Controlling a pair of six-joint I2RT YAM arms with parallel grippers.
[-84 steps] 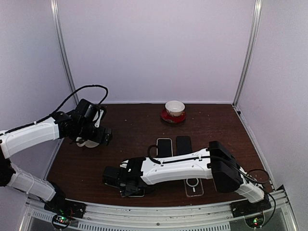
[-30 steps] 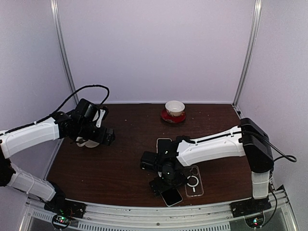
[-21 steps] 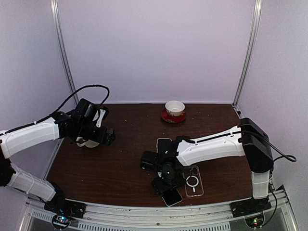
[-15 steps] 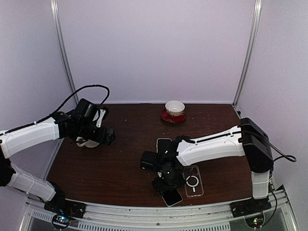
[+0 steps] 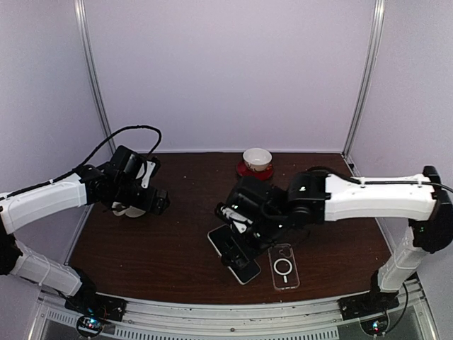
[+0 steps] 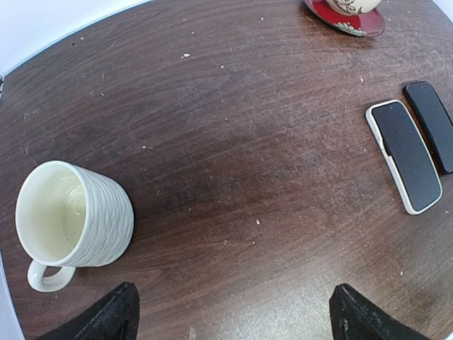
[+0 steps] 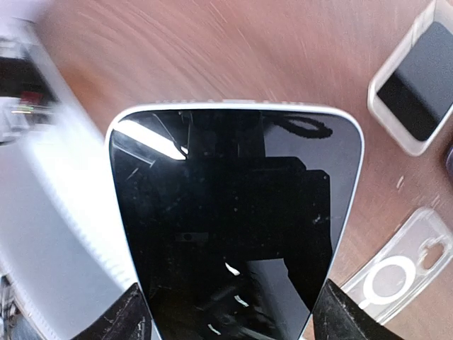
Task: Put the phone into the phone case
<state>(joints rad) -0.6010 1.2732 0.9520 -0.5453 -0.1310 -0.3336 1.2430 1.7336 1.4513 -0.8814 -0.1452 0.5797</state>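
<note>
The phone (image 7: 233, 212) lies screen-up between the two fingers of the right claw (image 7: 232, 306), which is closed on its edges. It sits just left of the clear phone case (image 5: 284, 267), which lies flat on the worktop (image 5: 163, 248). The left claw (image 6: 230, 319) hangs spread wide and holds nothing, near a white mug (image 6: 71, 219) at the worktop's left side.
</note>
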